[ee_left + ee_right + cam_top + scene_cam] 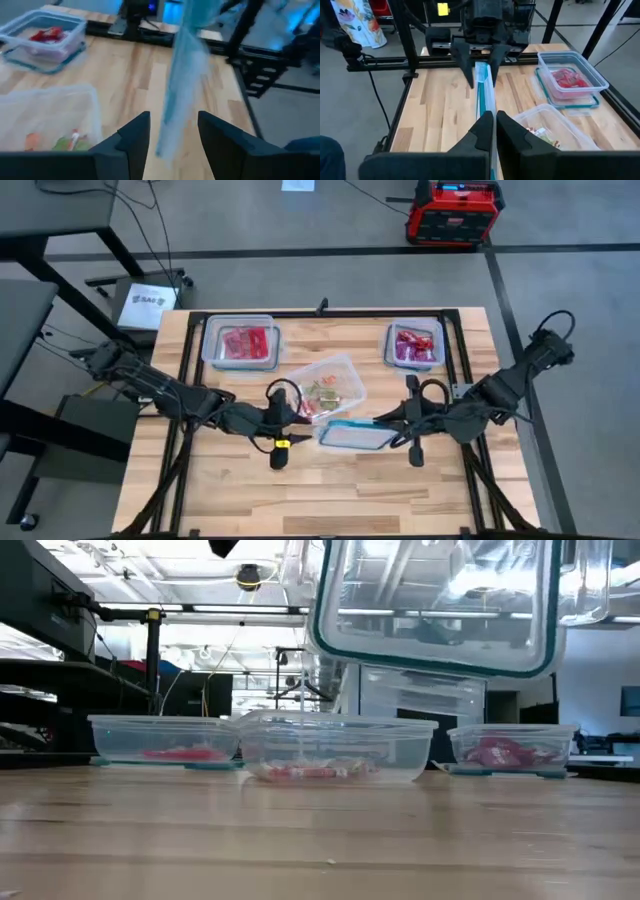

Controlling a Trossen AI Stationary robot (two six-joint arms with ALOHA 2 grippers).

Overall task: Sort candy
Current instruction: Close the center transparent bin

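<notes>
A clear lid with a blue-green rim (pixel 355 435) hangs on edge above the table's middle, between my two grippers; it fills the top of the low view (pixel 435 605). My right gripper (pixel 494 125) is shut on its right end. My left gripper (pixel 174 135) is open, a finger on either side of the lid's left end (pixel 482 72), with a gap showing. Mixed candy (pixel 322 392) lies in the open middle container (pixel 345 370). Red candy (pixel 245 342) fills the far-left container, red and pink candy (pixel 413 345) the far-right one. My right gripper pinches the lid's rim at its right short end (pixel 486 107) between its two fingers. The fingers come level from the table's right side, in line with the lid's length. The lid stands on edge, lifted clear of the table.
The far-left container (pixel 215 350) and far-right container (pixel 392 345) stand near the table's far edge. A black frame rail (pixel 320 313) runs along the far edge and down both sides. Bare wood (pixel 330 490) lies toward the near edge.
</notes>
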